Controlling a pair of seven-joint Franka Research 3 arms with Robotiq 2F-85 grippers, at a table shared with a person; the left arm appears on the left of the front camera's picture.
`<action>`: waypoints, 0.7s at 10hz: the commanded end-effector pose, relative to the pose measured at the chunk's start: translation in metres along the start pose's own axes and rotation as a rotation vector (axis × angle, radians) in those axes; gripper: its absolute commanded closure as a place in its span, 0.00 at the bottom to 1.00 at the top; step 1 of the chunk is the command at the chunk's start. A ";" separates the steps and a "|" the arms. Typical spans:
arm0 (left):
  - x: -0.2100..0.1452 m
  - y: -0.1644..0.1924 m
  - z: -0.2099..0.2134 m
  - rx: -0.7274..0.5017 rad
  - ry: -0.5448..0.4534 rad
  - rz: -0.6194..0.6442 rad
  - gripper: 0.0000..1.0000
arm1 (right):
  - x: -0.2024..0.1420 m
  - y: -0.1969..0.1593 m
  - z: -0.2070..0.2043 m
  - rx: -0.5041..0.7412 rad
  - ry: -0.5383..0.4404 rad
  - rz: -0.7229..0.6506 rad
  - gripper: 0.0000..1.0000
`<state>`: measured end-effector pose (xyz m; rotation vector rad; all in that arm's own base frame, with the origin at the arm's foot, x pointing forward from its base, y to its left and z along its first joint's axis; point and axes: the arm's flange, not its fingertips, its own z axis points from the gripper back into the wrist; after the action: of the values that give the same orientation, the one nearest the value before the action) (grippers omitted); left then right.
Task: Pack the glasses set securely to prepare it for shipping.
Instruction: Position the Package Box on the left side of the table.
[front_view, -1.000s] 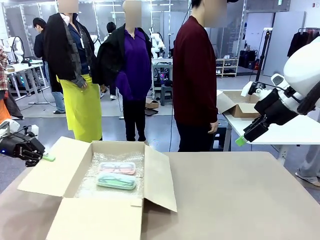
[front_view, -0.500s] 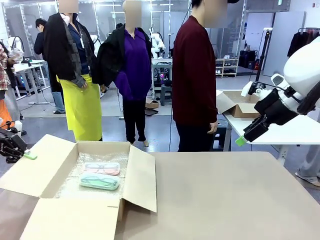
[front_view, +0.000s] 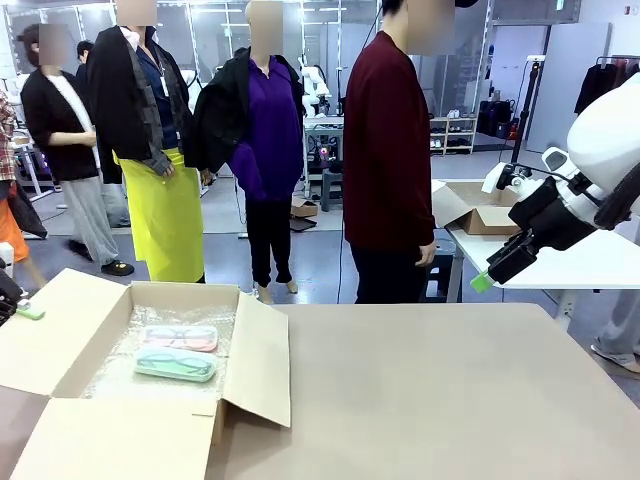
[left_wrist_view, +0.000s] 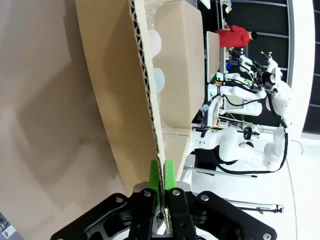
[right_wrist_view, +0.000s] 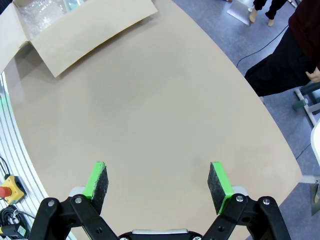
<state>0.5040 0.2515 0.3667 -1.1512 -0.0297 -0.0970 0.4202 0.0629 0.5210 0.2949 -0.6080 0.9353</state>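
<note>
An open cardboard box (front_view: 255, 372) sits at the table's left end, lined with bubble wrap (front_view: 110, 372). Inside lie the pale pink case (front_view: 180, 338) and, nearer me, the mint green case (front_view: 175, 364), each showing spectacles. My left gripper (front_view: 26, 312) is at the picture's left edge, shut on the box's left flap (front_view: 55, 330); the left wrist view shows its green pads (left_wrist_view: 154, 176) pinching the corrugated flap edge (left_wrist_view: 145, 90). My right gripper (front_view: 483, 281) hangs open and empty, high over the table's right side, with its pads (right_wrist_view: 98, 178) wide apart above bare tabletop.
A person in a dark red sweater (front_view: 390, 150) stands at the far edge, hands down. The box's right flap (front_view: 262, 360) slopes down toward the table's middle. A second table with an open carton (front_view: 485, 212) stands beyond the right gripper. The tabletop (front_view: 450, 390) spreads bare to the right.
The box, with both cases inside, has slid left across the table along with my left gripper holding its flap. The right arm has stayed still.
</note>
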 end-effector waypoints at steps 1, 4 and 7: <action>0.002 0.001 0.021 0.014 0.017 -0.019 1.00 | 0.004 0.001 0.002 0.001 0.016 -0.003 0.00; 0.004 0.002 0.031 0.067 0.026 -0.012 1.00 | 0.004 0.001 0.002 0.001 0.016 -0.003 0.00; 0.008 0.004 0.030 0.079 -0.004 0.011 1.00 | 0.004 0.001 0.002 0.001 0.016 -0.003 0.00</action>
<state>0.5109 0.2765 0.3740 -1.0850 -0.0298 -0.0985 0.4202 0.0629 0.5210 0.2949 -0.6081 0.9353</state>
